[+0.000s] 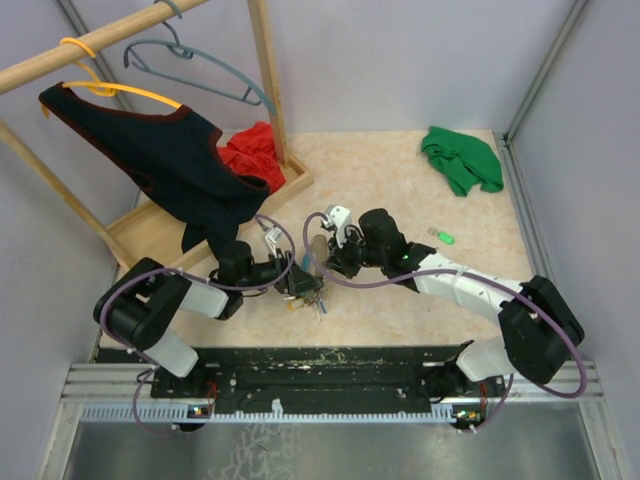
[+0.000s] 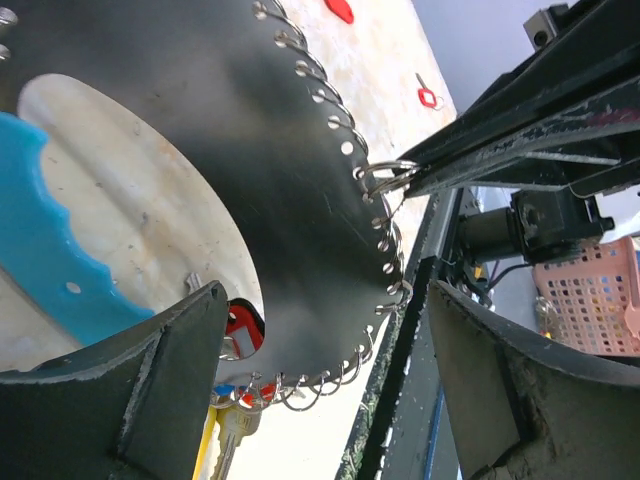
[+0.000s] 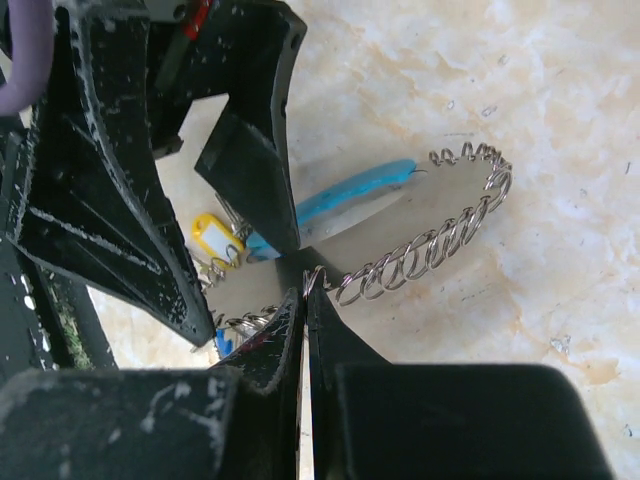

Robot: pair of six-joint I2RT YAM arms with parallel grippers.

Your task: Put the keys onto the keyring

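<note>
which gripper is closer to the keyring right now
The right gripper: shut on the keyring coil. The left gripper is open, jaws either side of its tag end, not gripping.

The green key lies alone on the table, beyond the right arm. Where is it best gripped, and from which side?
Probably by the plastic head of the green key, with the gripper coming from straight above. The key lies flat on the table with nothing close around it, and the head looks wider than the thin blade.
</note>
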